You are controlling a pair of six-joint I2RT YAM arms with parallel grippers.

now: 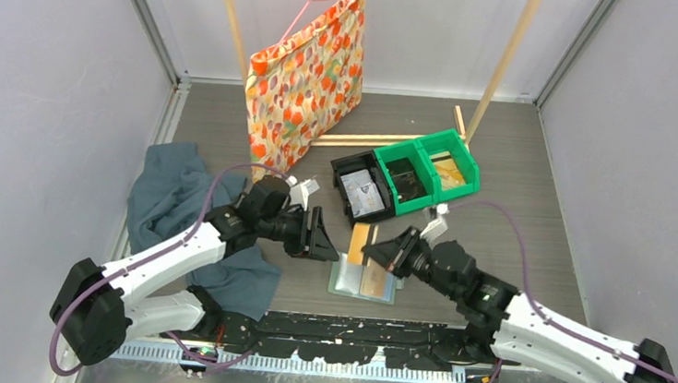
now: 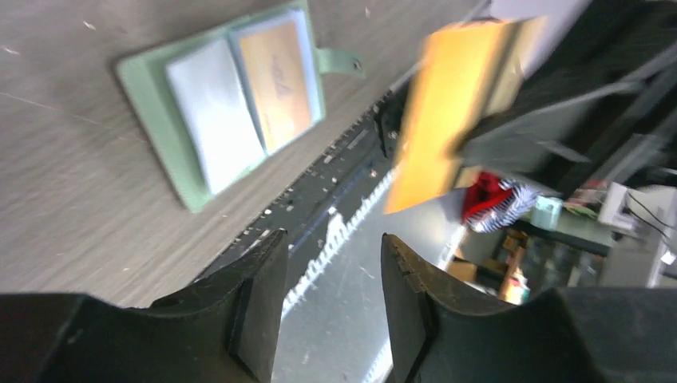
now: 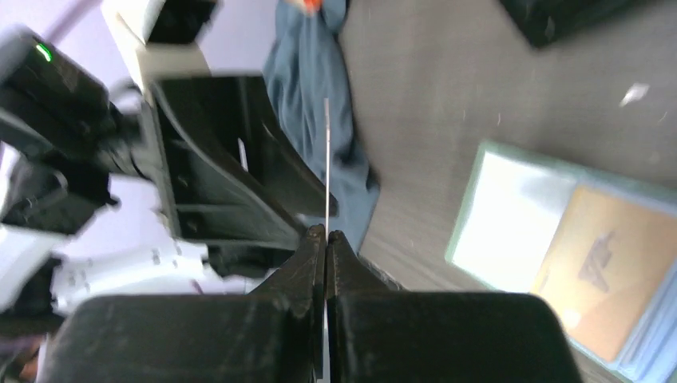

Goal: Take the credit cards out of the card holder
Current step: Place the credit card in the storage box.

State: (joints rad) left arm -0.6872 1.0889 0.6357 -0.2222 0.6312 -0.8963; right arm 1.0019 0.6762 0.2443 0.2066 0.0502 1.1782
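- Nearest the lens of the right wrist camera, the right end effector (image 3: 326, 239) has its two dark fingers pressed together on a thin card (image 3: 326, 159). The card shows only as an edge-on line rising from the tips.
- In the top view that card is orange and stands clear of the counter (image 1: 521, 189), lifted above the far edge of the card holder (image 1: 339, 279).
- The left end effector (image 2: 331, 243) is spread part-way, with clear daylight between its fingers and nothing in them. It hangs just beside the holder's far left corner, tips turned toward the right arm.
- The card holder lies flat and opened on the counter, between the two arms and close to the near edge, well apart from the green bins (image 1: 430, 167) and the dark cloth (image 1: 168, 195).
- It lies just below and slightly to the near side of the right fingertips. Opened out, its long axis runs left to right across the counter. I judge the right arm slightly the nearer, though both are close.
- It is sage green at the rim with a small strap tab on one side. One inner panel looks pale and blank.
- The other panel shows a second orange card (image 2: 275, 84) under its clear pocket, its long axis running near to far.
- By my reading one card is out and in hand and one is left to draw. The held card needs setting down first.
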